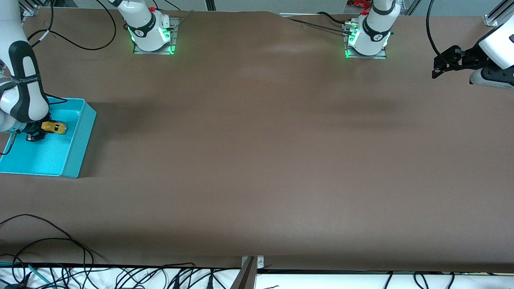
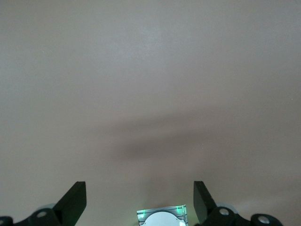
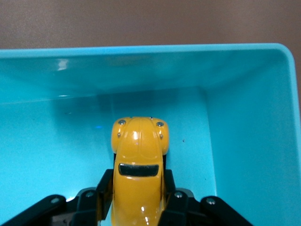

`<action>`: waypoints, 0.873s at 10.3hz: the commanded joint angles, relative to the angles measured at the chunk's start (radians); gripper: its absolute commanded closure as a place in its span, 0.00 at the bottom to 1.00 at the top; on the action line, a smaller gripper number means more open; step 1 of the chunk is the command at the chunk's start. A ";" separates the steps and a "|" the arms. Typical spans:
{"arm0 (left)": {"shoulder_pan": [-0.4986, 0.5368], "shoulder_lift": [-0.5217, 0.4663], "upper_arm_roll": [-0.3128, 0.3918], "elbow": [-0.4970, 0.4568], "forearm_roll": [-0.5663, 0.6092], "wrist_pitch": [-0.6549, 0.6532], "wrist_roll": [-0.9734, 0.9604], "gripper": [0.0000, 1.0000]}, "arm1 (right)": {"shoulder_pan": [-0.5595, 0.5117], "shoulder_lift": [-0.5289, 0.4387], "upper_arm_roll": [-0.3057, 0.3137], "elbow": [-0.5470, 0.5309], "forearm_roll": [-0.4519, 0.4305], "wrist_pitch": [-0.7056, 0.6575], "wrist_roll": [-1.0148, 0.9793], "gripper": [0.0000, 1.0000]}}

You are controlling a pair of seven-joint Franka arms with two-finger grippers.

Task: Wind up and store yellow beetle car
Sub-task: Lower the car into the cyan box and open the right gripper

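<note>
The yellow beetle car (image 1: pixel 54 127) (image 3: pixel 138 165) is inside the turquoise bin (image 1: pixel 82 136) (image 3: pixel 249 122) at the right arm's end of the table. My right gripper (image 1: pixel 40 130) (image 3: pixel 138 188) is shut on the car's sides, low in the bin; whether the wheels touch the bin floor is hidden. The car's nose points toward the bin wall. My left gripper (image 1: pixel 441 66) (image 2: pixel 139 202) waits open in the air over the left arm's end of the table, with nothing between its fingers.
The brown table mat (image 1: pixel 257 160) spreads between the arms. Both arm bases (image 1: pixel 150 30) (image 1: pixel 367 38) stand along the edge farthest from the front camera. Loose cables (image 1: pixel 48 241) lie along the nearest edge.
</note>
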 commanded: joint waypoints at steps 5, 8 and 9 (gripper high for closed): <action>0.001 0.016 -0.001 0.026 0.014 -0.003 -0.007 0.00 | 0.000 -0.011 0.001 -0.014 0.004 0.007 -0.006 0.99; 0.002 0.016 -0.001 0.026 0.014 -0.002 -0.007 0.00 | 0.003 -0.024 0.017 -0.014 0.004 0.001 0.002 0.87; 0.002 0.016 -0.001 0.026 0.014 -0.003 -0.007 0.00 | 0.002 -0.031 0.017 -0.014 0.004 0.000 0.003 0.46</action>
